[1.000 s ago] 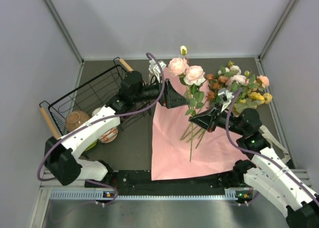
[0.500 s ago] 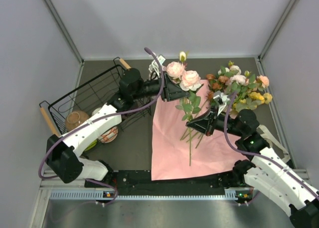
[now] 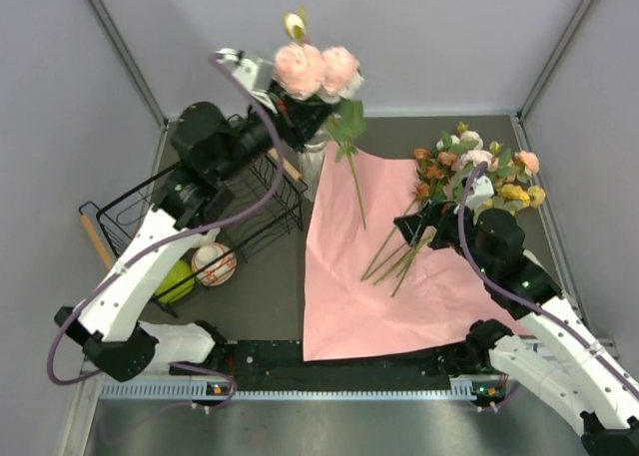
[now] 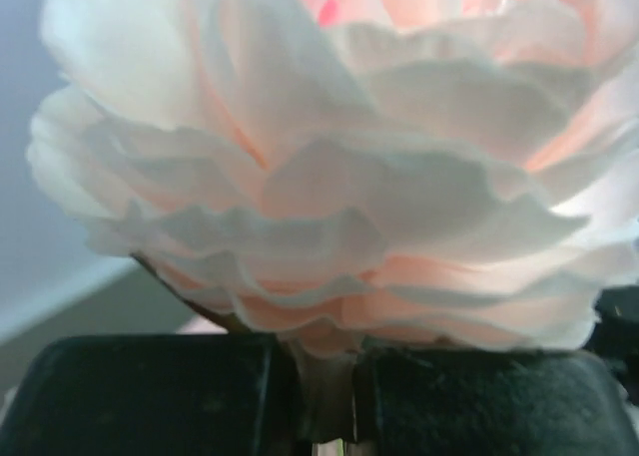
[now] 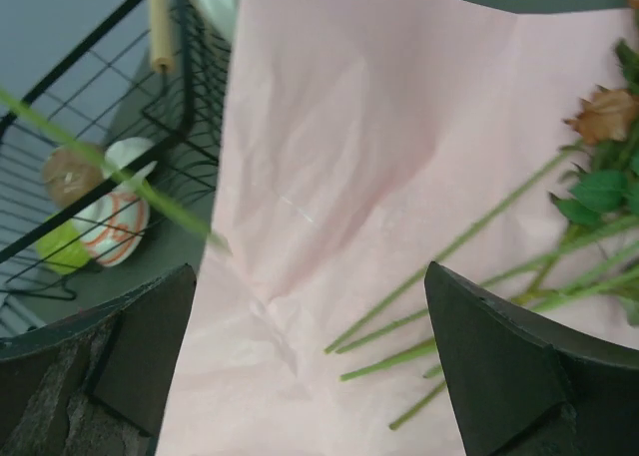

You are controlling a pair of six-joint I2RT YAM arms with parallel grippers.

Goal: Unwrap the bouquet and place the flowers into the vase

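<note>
1. Slippage is the first risk. The left gripper (image 4: pixel 324 386) is clamped tight on one pink peony stem (image 3: pixel 318 69) right under the blooms, high above the far left corner of the paper sheet (image 3: pixel 349 296). The long stalk dangles free, its tip over the sheet's middle, so it may swing or twist in the grip.
2. The vase (image 3: pixel 314 167) stands just off the sheet's far left edge, partly hidden under that arm. Its neck looks narrow, and a swaying stalk tip could miss the mouth or knock the vase over.
3. A grip this close to the head could crush petals or pull the bloom off.
4. The other flowers (image 3: pixel 469 177) lie across the sheet's far right corner, stalks pointing toward its middle. The right gripper (image 5: pixel 310 356) hovers beside them, jaws spread wide and holding nothing. Closing there may gather several stalks or pinch the paper.
5. The wire basket (image 3: pixel 140 202) sits just left of the sheet, where the hanging stalk or the arm's cable could snag.
</note>
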